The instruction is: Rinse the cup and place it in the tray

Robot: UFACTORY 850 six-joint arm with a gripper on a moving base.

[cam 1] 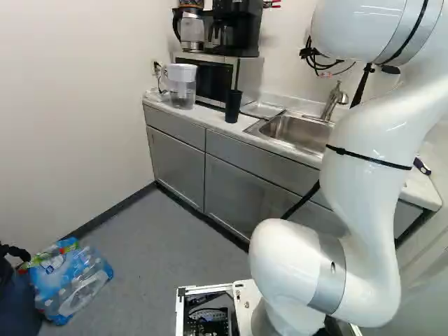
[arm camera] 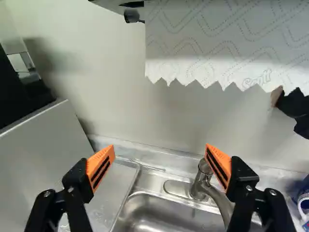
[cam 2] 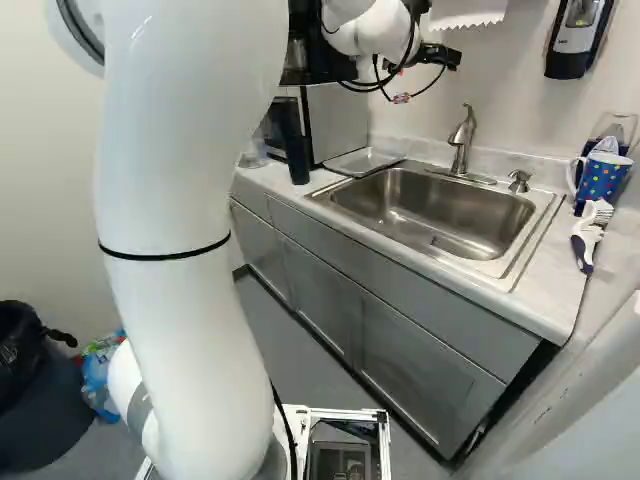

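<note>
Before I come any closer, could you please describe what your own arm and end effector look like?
My arm is glossy white, with rounded segments, grey bands, thin black straps and a black cable. The end effector is black, with orange pads marked by dark slots.

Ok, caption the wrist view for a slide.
Open, empty gripper facing the faucet, sink and hanging paper towel.

Glossy white shell covers the arm at the left of the right base view. At its centre, the sink is satin metal, the faucet smooth, softly shining metal, and the tray metallic. The worktop looks smooth, the cabinets matt. Upper right of centre hangs paper towel, embossed.
</note>
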